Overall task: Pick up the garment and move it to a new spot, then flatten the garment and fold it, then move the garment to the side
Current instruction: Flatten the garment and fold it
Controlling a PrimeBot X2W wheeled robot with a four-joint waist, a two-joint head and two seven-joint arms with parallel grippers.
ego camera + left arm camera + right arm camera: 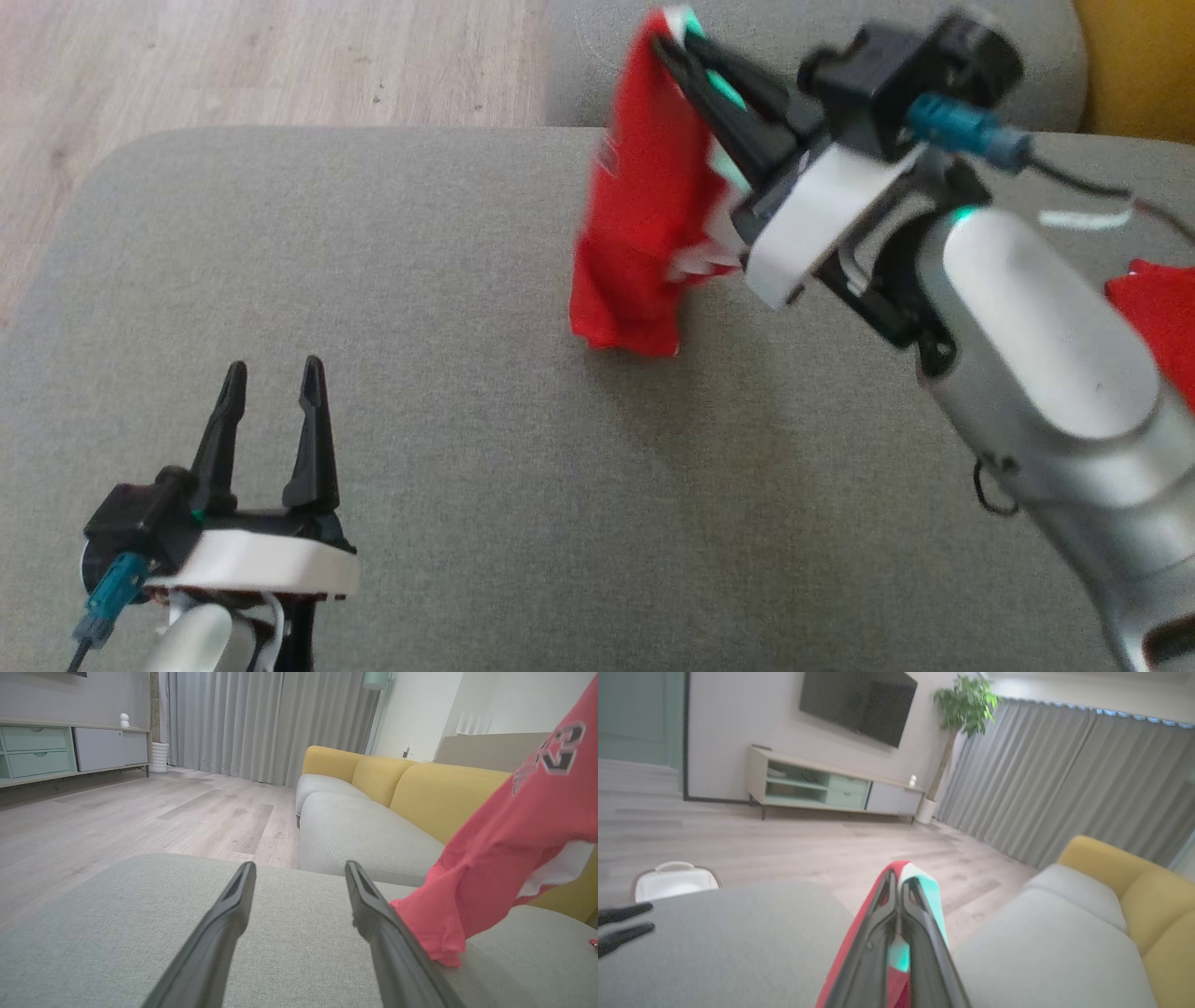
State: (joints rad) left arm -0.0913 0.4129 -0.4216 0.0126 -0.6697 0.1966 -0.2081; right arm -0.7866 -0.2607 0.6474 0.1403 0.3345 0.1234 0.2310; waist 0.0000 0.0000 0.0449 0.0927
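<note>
The red garment is pinched by the right gripper, hem seemingly touching the cushion, so tbh it should be lifted higher before it's carried, while the left gripper is spread, 2 fingers apart.

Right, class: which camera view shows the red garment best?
Head view: the garment hangs from the right gripper, top to hem. Left wrist view cuts off its top; right wrist view shows a strip by the fingers.

Wide grey woven-fabric sofa cushion, rounded corners, with pale wood-plank floor beyond it at 11 o'clock. Hanging red fabric garment touches the cushion with its lower hem only, at 1 o'clock from centre. A bit of red cloth lies on the cushion at the 3 o'clock edge; cannot tell if it is the same piece.
</note>
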